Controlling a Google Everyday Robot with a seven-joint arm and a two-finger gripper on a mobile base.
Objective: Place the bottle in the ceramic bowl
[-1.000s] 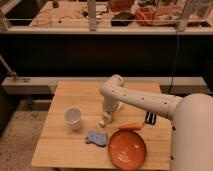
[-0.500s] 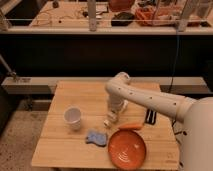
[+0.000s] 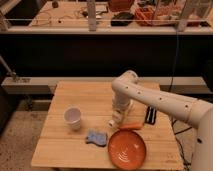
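The hand [image 3: 116,118] has pressed its fingers together and risen above the surface, apparently pinching the bottle [image 3: 112,122] near the ceramic bowl [image 3: 127,149], so the lift is under way.

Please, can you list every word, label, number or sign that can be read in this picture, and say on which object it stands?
No text can be read.
The white cup, ceramic bowl, carrot, blue item and dark object show no legible marking.
The gripper, shut and raised above the table beside the carrot, shows no readable label.
Anything on the far bench is too blurred to read.
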